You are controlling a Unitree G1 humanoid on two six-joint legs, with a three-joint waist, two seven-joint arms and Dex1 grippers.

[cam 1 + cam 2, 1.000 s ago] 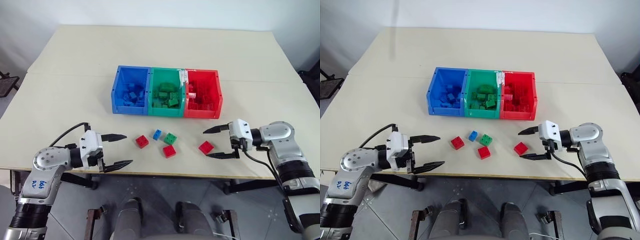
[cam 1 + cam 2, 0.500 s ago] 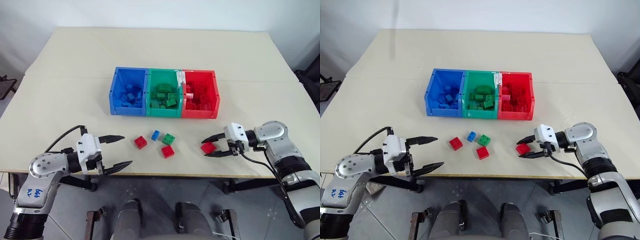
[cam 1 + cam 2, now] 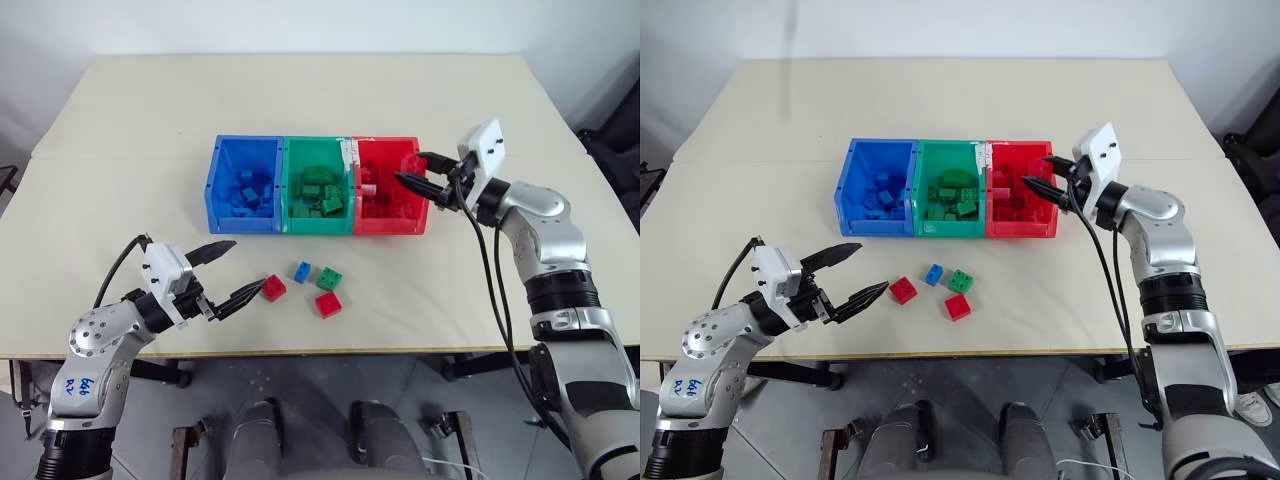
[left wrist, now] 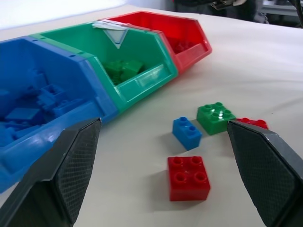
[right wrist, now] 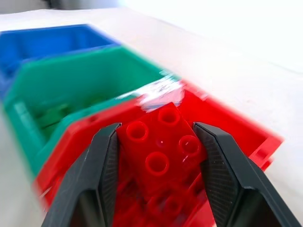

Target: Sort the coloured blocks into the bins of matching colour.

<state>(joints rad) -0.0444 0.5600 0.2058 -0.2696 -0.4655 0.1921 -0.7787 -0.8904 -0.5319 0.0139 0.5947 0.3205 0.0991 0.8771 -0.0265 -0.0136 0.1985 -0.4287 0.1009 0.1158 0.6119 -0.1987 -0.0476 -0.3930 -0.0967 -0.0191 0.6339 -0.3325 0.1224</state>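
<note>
Near the tabletop's (image 3: 120,200) front edge, the left gripper (image 3: 228,272) hovers with its black fingers spread apart, just beside a small studded red plastic brick (image 3: 272,288). A blue brick (image 3: 302,271), a green brick (image 3: 329,279) and another red brick (image 3: 327,304) lie close by. Farther back, the right gripper (image 3: 412,171) clamps a red studded brick (image 5: 161,151) over the red plastic bin (image 3: 424,215), joined to the green bin (image 3: 318,225) and the blue bin (image 3: 240,222).

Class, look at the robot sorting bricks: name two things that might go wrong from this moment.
1. The right gripper holds a red brick near the red bin's right wall; released off-centre, it might land on the table.
2. The left gripper, jaws open, points at a red block lying close to a blue block; closing might nudge both.
</note>
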